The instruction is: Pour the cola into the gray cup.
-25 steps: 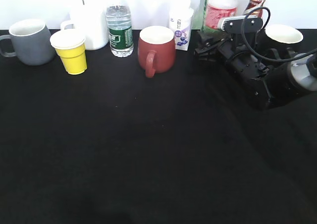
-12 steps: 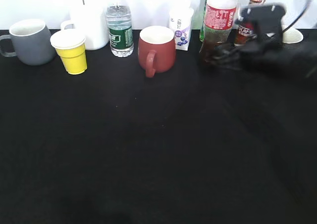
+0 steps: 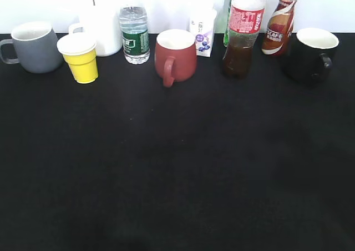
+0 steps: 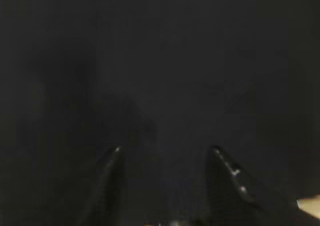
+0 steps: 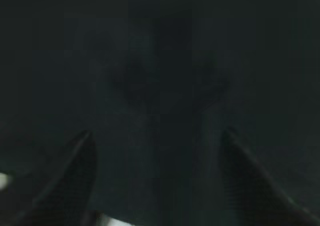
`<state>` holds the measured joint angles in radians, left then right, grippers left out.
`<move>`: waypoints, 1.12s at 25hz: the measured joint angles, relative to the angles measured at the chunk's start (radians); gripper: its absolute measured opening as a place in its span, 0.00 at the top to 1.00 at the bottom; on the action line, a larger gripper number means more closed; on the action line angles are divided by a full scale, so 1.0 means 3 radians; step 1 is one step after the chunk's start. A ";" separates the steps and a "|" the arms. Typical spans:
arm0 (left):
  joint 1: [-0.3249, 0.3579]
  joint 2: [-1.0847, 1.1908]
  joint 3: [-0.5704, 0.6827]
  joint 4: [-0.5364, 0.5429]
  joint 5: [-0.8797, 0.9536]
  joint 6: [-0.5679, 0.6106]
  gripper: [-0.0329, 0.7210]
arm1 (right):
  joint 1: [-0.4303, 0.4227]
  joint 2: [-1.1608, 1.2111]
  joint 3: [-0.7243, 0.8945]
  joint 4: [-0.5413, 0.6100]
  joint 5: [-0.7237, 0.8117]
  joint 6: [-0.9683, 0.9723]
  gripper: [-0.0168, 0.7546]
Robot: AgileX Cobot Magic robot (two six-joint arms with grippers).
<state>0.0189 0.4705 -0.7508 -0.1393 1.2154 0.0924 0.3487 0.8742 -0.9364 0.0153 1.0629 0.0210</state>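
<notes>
The brown-and-white coffee bottle (image 3: 279, 28) at the back right shows "SCAFE" in white letters across its lower band (the start of the word curves out of sight). The cola (image 3: 242, 35) wears a red label with white lettering running across it, too small to make out. The water bottle (image 3: 133, 33) carries a green label with white marks, unreadable here. The small white carton (image 3: 203, 31) has purple print and a berry picture, its characters blurred. Both wrist views show no writing.
</notes>
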 joint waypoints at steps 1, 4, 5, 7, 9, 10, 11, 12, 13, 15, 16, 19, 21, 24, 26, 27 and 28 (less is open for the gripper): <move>0.0000 -0.0365 0.0000 0.0028 0.0003 0.0003 0.42 | 0.0000 -0.0374 0.0033 0.0000 0.0007 0.0000 0.24; 0.0010 -0.1288 0.0004 0.0220 0.0013 0.0009 0.41 | 0.0000 -0.1418 0.0560 -0.0016 0.0017 0.0000 0.24; 0.0039 -0.1502 0.0054 0.0243 0.0013 0.0009 0.41 | 0.0000 -0.1751 0.0844 -0.0051 0.0025 0.0000 0.24; 0.0091 -0.1593 0.0258 0.0248 0.0022 0.0009 0.41 | 0.0000 -0.2332 0.1292 -0.0102 0.0014 0.0000 0.24; 0.0104 -0.1593 0.0508 0.0236 0.0025 0.0010 0.41 | 0.0000 -0.2631 0.1440 -0.0151 -0.0021 0.0000 0.24; 0.0104 -0.1593 0.0598 0.0211 0.0029 0.0010 0.41 | 0.0000 -0.2657 0.1440 -0.0162 -0.0037 0.0000 0.24; 0.0104 -0.1593 0.0601 0.0201 0.0018 0.0010 0.41 | 0.0000 -0.2657 0.1441 -0.0165 -0.0051 0.0000 0.24; 0.0104 -0.1593 0.0601 0.0195 0.0005 0.0010 0.41 | 0.0000 -0.2657 0.1441 -0.0165 -0.0058 0.0000 0.24; 0.0104 -0.1593 0.0601 0.0195 0.0006 0.0010 0.41 | 0.0000 -0.2657 0.1441 -0.0165 -0.0060 0.0000 0.24; 0.0104 -0.1593 0.0601 0.0104 -0.0012 0.0010 0.41 | 0.0000 -0.2657 0.1441 -0.0165 -0.0065 0.0000 0.24; 0.0104 -0.1593 0.0602 0.0089 -0.0039 0.0010 0.41 | 0.0000 -0.2657 0.1444 -0.0165 -0.0065 0.0000 0.24; 0.0104 -0.1593 0.0652 0.0080 -0.0212 0.0010 0.41 | 0.0000 -0.2659 0.1444 -0.0165 -0.0068 -0.0003 0.24; 0.0104 -0.1593 0.0758 0.0080 -0.0452 0.0010 0.41 | 0.0000 -0.2659 0.1444 -0.0165 -0.0068 -0.0003 0.24; 0.0104 -0.1593 0.0768 0.0080 -0.0486 0.0010 0.41 | 0.0000 -0.2659 0.1444 -0.0165 -0.0068 -0.0005 0.24; 0.0104 -0.1593 0.0768 0.0080 -0.0492 0.0013 0.41 | 0.0000 -0.2659 0.1444 -0.0165 -0.0068 -0.0005 0.24; 0.0104 -0.1593 0.0768 0.0080 -0.0495 0.0013 0.41 | 0.0000 -0.2659 0.1444 -0.0165 -0.0068 -0.0005 0.24; 0.0104 -0.1593 0.0768 0.0080 -0.0495 0.0013 0.41 | 0.0000 -0.2659 0.1444 -0.0165 -0.0068 -0.0005 0.24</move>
<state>0.0502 -0.0074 -0.5202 -0.1152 1.0668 0.0963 0.3487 0.0766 -0.5033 -0.0341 1.0426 0.0194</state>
